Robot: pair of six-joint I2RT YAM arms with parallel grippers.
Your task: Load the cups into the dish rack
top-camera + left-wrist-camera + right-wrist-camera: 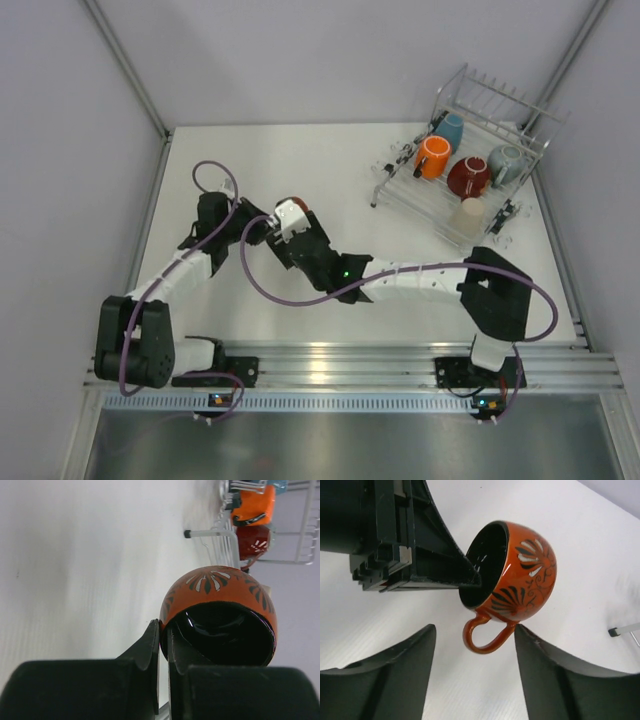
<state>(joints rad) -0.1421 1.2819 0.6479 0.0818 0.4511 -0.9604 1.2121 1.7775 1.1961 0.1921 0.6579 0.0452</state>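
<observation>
Rack (490, 95) stands on the bench (300, 160) at its far right corner. Five cups sit in it: rear cup (451, 128), left cup (433, 157), middle cup (468, 176), right cup (508, 163) and front cup (468, 215).

Held cup (525, 575) is left of bench centre, well apart from the rack, on its side between the two grippers. Left gripper (162, 635) pinches its rim, one finger inside and one outside. Right gripper (475, 627) fingers stand either side of the handle, not touching.
</observation>
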